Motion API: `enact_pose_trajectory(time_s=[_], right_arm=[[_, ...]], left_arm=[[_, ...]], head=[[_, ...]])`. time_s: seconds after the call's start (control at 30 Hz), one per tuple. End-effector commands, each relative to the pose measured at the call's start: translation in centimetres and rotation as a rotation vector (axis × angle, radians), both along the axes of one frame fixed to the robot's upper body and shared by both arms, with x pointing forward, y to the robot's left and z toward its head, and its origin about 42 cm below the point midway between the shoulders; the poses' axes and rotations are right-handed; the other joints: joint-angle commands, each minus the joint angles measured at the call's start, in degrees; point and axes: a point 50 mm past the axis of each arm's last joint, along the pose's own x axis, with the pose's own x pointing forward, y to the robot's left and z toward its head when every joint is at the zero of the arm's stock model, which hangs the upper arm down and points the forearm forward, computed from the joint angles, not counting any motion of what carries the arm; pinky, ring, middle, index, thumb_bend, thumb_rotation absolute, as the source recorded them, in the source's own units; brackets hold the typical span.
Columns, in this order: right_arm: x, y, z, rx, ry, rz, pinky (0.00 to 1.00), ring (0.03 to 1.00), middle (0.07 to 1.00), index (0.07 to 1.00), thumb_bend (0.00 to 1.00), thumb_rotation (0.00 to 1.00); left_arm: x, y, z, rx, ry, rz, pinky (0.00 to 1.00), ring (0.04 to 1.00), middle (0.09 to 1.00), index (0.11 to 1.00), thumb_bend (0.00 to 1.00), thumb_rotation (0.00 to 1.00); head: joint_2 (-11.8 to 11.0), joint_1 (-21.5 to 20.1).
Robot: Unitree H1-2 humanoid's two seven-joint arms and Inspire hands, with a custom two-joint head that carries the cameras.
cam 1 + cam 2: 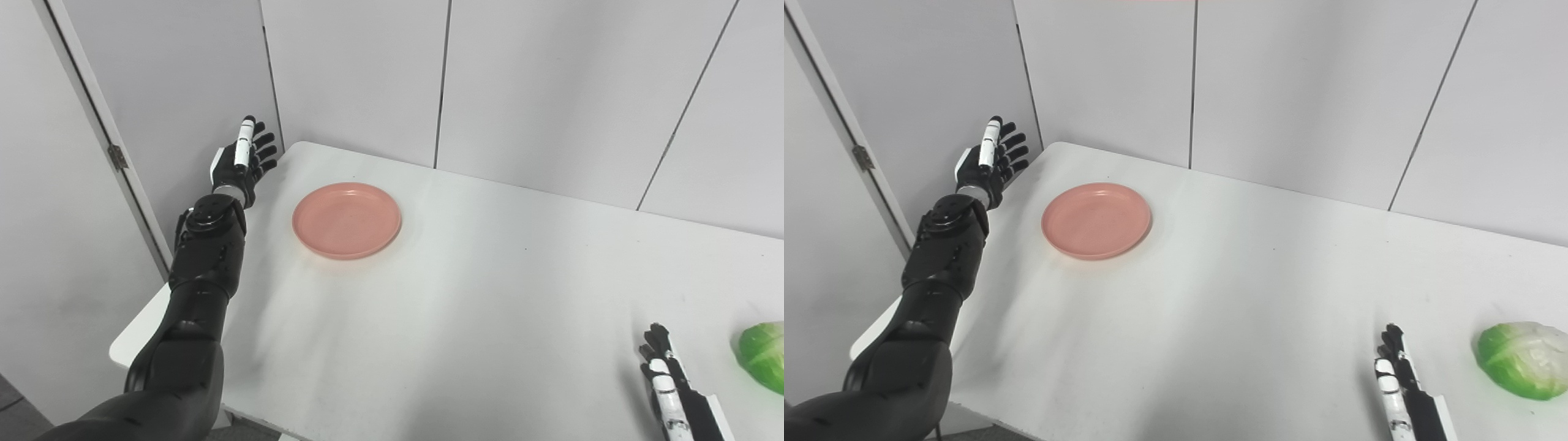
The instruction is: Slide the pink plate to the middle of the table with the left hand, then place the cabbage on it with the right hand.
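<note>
Pink plate (pixel 346 220) near the desk's far-left corner is untouched; our left hand (pixel 242 160), fingers spread, must push it centreward.

You are looking at a bare test room or lab corner, not a home: plain grey-white wall panels (pixel 527 79) with dark vertical seams, a hinged door (pixel 43 202) at the left, and a plain white bench (pixel 1213 294) pushed into the corner under even indoor light.

I see my right hand (pixel 1402 386) cut off at the bottom edge; the left eye view clips the cabbage (pixel 764 356).
</note>
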Motion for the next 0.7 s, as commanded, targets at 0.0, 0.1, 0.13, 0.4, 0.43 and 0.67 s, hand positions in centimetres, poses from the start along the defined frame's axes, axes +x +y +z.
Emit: enact_pose_trajectory(time_s=[0.0,0.1,0.13,0.4,0.43,0.67], right_arm=[[0.0,0.3,1.1,0.006,-0.034,0.013,1.0,1.0,1.0,1.0,0.14,1.0],[0.0,0.3,1.2,0.006,-0.036,0.016,1.0,1.0,1.0,1.0,0.15,1.0],[0.1,0.3,1.2,0.003,-0.037,0.017,1.0,1.0,1.0,1.0,0.15,1.0],[0.0,0.3,1.4,0.0,-0.033,0.013,1.0,1.0,1.0,1.0,0.14,1.0],[0.0,0.3,1.3,0.0,-0.033,0.014,1.0,1.0,1.0,1.0,0.14,1.0],[0.0,0.3,1.2,-0.001,-0.038,0.013,1.0,1.0,1.0,1.0,0.14,1.0]], left_arm=[[0.8,0.7,3.1,0.043,-0.09,0.028,0.86,0.862,0.863,0.85,0.41,1.0],[0.8,0.7,2.1,0.018,-0.075,0.038,0.85,0.859,0.854,0.848,0.4,1.0],[0.7,0.6,1.8,0.014,-0.071,0.039,0.85,0.859,0.854,0.849,0.4,1.0],[0.2,-0.4,-0.4,-0.013,-0.054,0.024,0.83,0.857,0.852,0.845,0.4,1.0],[0.1,-0.6,-0.7,-0.013,-0.052,0.019,0.83,0.859,0.854,0.846,0.4,1.0],[-0.5,-2.2,-2.8,-0.04,-0.046,-0.014,0.85,0.864,0.863,0.852,0.41,1.0]], head=[[0.11,-0.01],[0.21,-0.12],[0.27,-0.14],[0.54,-0.29],[0.61,-0.38],[0.67,-0.94]])
